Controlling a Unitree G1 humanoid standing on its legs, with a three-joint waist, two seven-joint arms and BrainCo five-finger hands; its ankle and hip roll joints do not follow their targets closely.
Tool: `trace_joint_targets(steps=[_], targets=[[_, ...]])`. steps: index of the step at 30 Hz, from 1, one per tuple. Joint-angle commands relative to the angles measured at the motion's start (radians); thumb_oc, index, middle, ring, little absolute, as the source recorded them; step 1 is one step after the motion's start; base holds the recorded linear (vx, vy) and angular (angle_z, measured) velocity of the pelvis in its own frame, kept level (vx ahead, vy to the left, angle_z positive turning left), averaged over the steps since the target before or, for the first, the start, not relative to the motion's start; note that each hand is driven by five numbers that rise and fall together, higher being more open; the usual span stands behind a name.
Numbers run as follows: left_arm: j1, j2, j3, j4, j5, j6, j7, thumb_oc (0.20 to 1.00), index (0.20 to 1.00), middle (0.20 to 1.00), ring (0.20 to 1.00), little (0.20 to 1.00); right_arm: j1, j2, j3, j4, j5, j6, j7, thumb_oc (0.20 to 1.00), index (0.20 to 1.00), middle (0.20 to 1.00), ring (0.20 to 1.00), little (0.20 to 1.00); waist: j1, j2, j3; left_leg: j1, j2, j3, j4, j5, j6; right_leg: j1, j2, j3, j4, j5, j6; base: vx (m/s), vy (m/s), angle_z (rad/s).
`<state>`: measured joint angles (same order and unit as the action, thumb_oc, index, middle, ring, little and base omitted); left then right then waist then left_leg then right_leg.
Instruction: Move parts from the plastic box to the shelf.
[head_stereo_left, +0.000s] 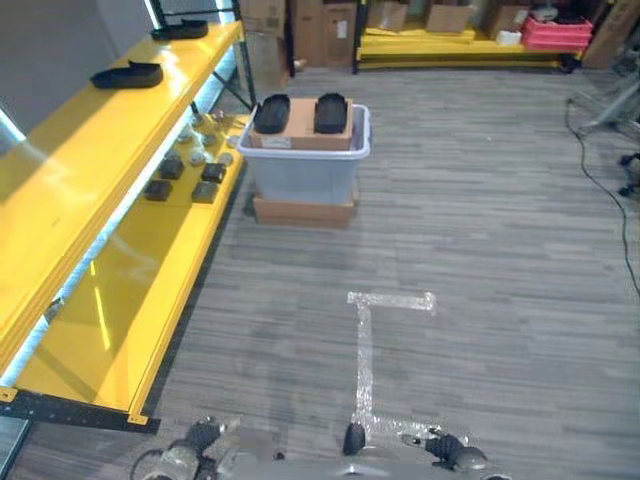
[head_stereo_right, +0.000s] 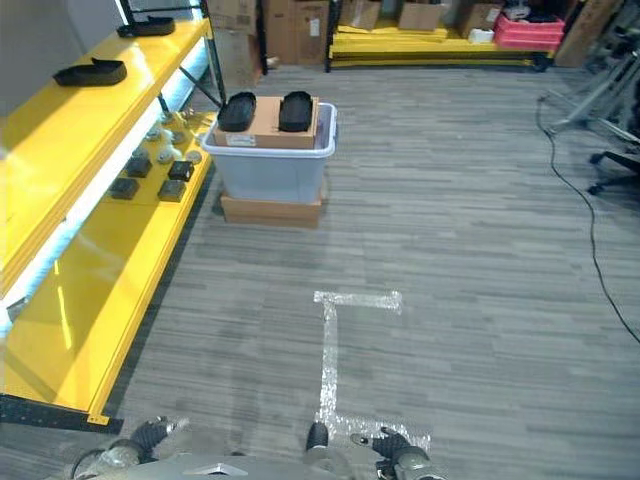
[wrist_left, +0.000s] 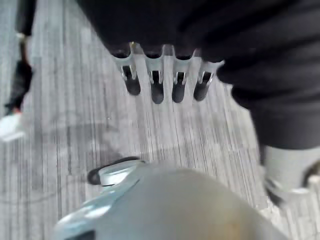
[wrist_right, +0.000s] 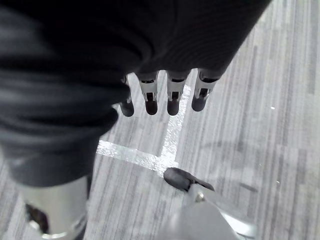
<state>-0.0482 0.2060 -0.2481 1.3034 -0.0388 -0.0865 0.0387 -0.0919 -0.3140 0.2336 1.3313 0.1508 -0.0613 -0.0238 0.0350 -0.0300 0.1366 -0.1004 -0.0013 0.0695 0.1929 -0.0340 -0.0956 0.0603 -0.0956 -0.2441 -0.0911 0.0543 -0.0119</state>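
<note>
Approach step, nothing picked yet. Left robot hand and right robot hand both released, empty, hanging low over floor. Box w/ parts sits well ahead of both; shelf ahead-left. Next: walk up, reach in.

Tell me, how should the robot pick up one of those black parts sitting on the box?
Probably from above. The right black part lies flat on the cardboard atop the plastic box, long and narrow, with its sides free. Fingers and thumb could close across its narrow width. Both hands hang low, open, far from it.
</note>
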Motion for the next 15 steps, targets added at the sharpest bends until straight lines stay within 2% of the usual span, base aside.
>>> trace_joint_targets(steps=[1, 3, 5, 7, 8, 9, 10, 11, 12, 13, 14, 15], targets=[[-0.052, -0.011, -0.032, 0.008, -0.001, -0.009, -0.004, 1.0, 1.0, 1.0, 1.0, 1.0, -0.021, -0.058, 0.015, 0.011, -0.011, -0.006, 0.015, 1.0, 1.0, 1.0, 1.0, 1.0, 0.002, 0.027, 0.043, 0.004, 0.004, -0.011, -0.142, 0.092, 0.024, 0.08, -0.015, 0.001, 0.004, -0.032, 0.112, 0.23, -0.008, 0.03], [-0.036, -0.017, -0.035, 0.037, 0.015, -0.005, -0.01, 1.0, 1.0, 1.0, 1.0, 1.0, -0.028, -0.065, 0.03, 0.002, -0.024, -0.009, 0.018, 1.0, 1.0, 1.0, 1.0, 1.0, 0.022, 0.035, 0.039, -0.041, 0.002, -0.027, -0.253, 0.144, 0.018, 0.108, -0.004, 0.009, 0.004, -0.061, 0.116, 0.37, 0.012, -0.13], [-0.008, -0.012, -0.022, 0.066, 0.03, 0.003, -0.021, 1.0, 1.0, 1.0, 1.0, 1.0, -0.044, -0.065, 0.027, -0.011, -0.018, -0.013, 0.026, 1.0, 1.0, 1.0, 1.0, 1.0, 0.036, 0.047, 0.021, -0.051, 0.014, -0.027, -0.266, 0.185, 0.007, 0.148, 0.011, 0.042, 0.004, -0.094, 0.121, 0.51, 0.067, -0.34], [0.006, -0.003, 0.011, 0.086, 0.013, 0.009, -0.021, 1.0, 1.0, 1.0, 1.0, 1.0, -0.041, -0.055, 0.023, -0.021, -0.017, -0.016, 0.03, 1.0, 1.0, 1.0, 1.0, 1.0, 0.041, 0.048, -0.003, -0.022, 0.009, -0.031, -0.237, 0.173, 0.033, 0.182, 0.003, 0.054, 0.045, -0.129, 0.127, 0.34, 0.105, -0.55], [0.007, -0.002, 0.011, 0.086, 0.013, 0.009, -0.021, 1.0, 1.0, 1.0, 1.0, 1.0, -0.041, -0.055, 0.024, -0.022, -0.017, -0.016, 0.029, 1.0, 1.0, 1.0, 1.0, 1.0, 0.041, 0.047, -0.002, -0.021, 0.008, -0.031, -0.236, 0.172, 0.033, 0.182, 0.002, 0.053, 0.046, -0.131, 0.127, 0.27, 0.112, -0.76], [0.01, 0.002, 0.029, 0.088, -0.002, 0.01, -0.02, 1.0, 1.0, 1.0, 1.0, 1.0, -0.035, -0.046, 0.013, -0.021, -0.001, -0.018, 0.034, 1.0, 1.0, 1.0, 1.0, 1.0, 0.045, 0.043, -0.01, -0.01, 0.002, -0.031, -0.225, 0.158, 0.047, 0.178, -0.011, 0.062, 0.101, -0.141, 0.131, 0.26, 0.131, -0.53], [0.009, 0.009, 0.053, 0.091, -0.025, 0.013, -0.016, 1.0, 1.0, 1.0, 1.0, 1.0, -0.022, -0.033, -0.015, -0.027, 0.041, -0.021, 0.042, 1.0, 1.0, 1.0, 1.0, 1.0, 0.042, 0.039, -0.018, 0.011, -0.01, -0.028, -0.218, 0.138, 0.068, 0.154, -0.025, 0.067, 0.208, -0.135, 0.145, 0.45, 0.298, -0.17], [-0.003, 0.022, 0.075, 0.08, -0.058, 0.011, -0.006, 1.0, 1.0, 1.0, 1.0, 1.0, -0.016, -0.007, -0.084, -0.063, 0.173, -0.04, 0.046, 1.0, 1.0, 1.0, 1.0, 1.0, 0.016, 0.044, 0.001, 0.077, -0.029, -0.007, -0.217, 0.109, 0.101, 0.033, -0.063, 0.112, 0.448, 0.005, 0.183, 0.37, 0.315, 0.03], [-0.012, 0.027, 0.076, 0.069, -0.07, 0.01, -0.001, 1.0, 1.0, 1.0, 1.0, 1.0, -0.015, 0.003, -0.1, -0.072, 0.214, -0.047, 0.05, 1.0, 1.0, 1.0, 1.0, 1.0, -0.001, 0.062, 0.021, 0.101, -0.018, -0.007, -0.219, 0.105, 0.111, -0.026, -0.053, 0.136, 0.566, 0.043, 0.192, 0.24, 0.237, -0.15], [-0.012, 0.027, 0.076, 0.069, -0.07, 0.01, -0.001, 1.0, 1.0, 1.0, 1.0, 1.0, -0.015, 0.003, -0.1, -0.072, 0.214, -0.047, 0.05, 1.0, 1.0, 1.0, 1.0, 1.0, -0.001, 0.061, 0.02, 0.101, -0.019, -0.006, -0.219, 0.105, 0.111, -0.027, -0.053, 0.137, 0.567, 0.043, 0.192, 0.25, 0.187, -0.38], [-0.035, 0.028, 0.07, 0.044, -0.095, 0.004, 0.004, 1.0, 1.0, 1.0, 1.0, 1.0, -0.014, 0.017, -0.12, -0.081, 0.262, -0.063, 0.039, 1.0, 1.0, 1.0, 1.0, 1.0, -0.028, 0.091, 0.039, 0.155, -0.01, -0.003, -0.238, 0.086, 0.118, -0.108, -0.061, 0.129, 0.628, 0.038, 0.179, 0.32, 0.135, -0.4], [-0.047, 0.036, 0.072, 0.039, -0.106, 0.0, 0.005, 1.0, 1.0, 1.0, 1.0, 1.0, -0.018, 0.017, -0.127, -0.077, 0.273, -0.063, 0.037, 1.0, 1.0, 1.0, 1.0, 1.0, -0.037, 0.096, 0.038, 0.177, -0.008, 0.002, -0.255, 0.078, 0.113, -0.143, -0.056, 0.105, 0.574, 0.021, 0.17, 0.45, 0.121, -0.23]])
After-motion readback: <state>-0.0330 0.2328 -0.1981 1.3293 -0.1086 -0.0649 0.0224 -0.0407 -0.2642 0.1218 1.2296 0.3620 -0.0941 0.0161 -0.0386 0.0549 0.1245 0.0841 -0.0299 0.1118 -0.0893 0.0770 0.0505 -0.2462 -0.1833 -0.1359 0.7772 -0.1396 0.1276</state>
